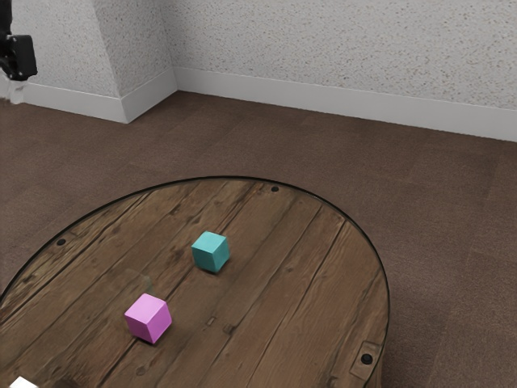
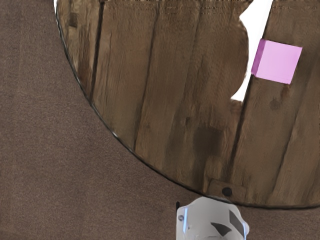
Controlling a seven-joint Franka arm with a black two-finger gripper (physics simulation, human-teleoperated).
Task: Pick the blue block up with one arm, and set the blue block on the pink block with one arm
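I am looking at a round wooden desk (image 1: 283,315) made of long brown boards with a thin dark rim. The blue block (image 1: 211,250) sits flat on the desk, near the middle. It is a light blue-green color. The pink block (image 1: 148,318) sits flat on the desk too. It is closer to the front edge and more toward the exterior view's left than the blue block. The two blocks are near each other but do not touch, and bare wood lies between them. Nothing is on top of the pink block. A black part of my arm (image 1: 18,56) shows high up in the exterior view's upper left corner, well apart from the desk and from both blocks. I cannot tell if my hand is open or shut. It does not have the blue block, because that block rests on the desk. In the wrist view I look down on the desk (image 2: 165,90) and its curved rim, with the brown floor (image 2: 45,165) beside it. The pink block (image 2: 276,61) is on the wood there, and a white patch (image 2: 252,45) is just beside it. A white and grey thing (image 2: 212,225) is off the desk, just past the rim, and I cannot tell what it is. Behind the desk are the brown floor and a speckled wall (image 1: 339,40) with a white strip along its bottom.
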